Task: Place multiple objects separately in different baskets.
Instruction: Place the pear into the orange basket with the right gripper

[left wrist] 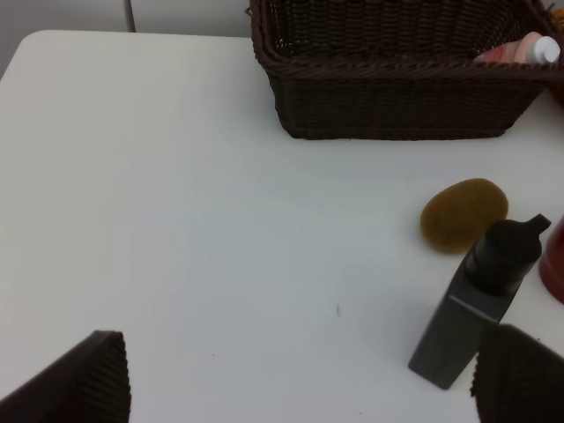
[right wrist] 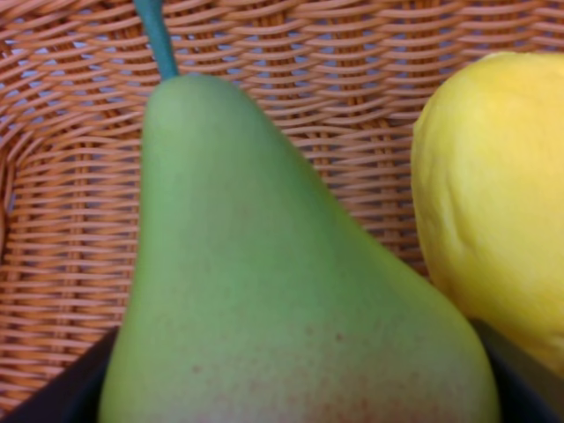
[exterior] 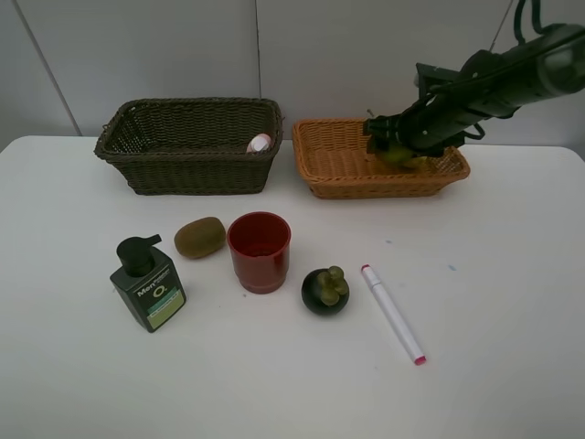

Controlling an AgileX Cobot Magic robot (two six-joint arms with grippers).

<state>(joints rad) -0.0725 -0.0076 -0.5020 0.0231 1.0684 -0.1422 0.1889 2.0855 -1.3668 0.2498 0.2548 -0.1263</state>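
I read my right jaws as probably clamped on the green-red pear (right wrist: 291,291), inside the shallow orange-tan wicker basket (right wrist: 62,194), just beside the yellow lemon (right wrist: 493,203). My left jaws stand released and empty above the white tabletop (left wrist: 176,220), near the dark green pump bottle (left wrist: 480,300).

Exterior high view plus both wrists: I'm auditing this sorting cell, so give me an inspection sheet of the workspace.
Surface: white table.
Job's things: pear held within tan basket, lemon beside it; pink bottle in dark basket; kiwi, red cup, mangosteen, marker, pump bottle on table.
Clutter: nothing seen.
Grippers: left gripper open, empty; right gripper, fingers closed on pear.
Cables: cable looped above right arm.
Surroundings: pale wall panels.
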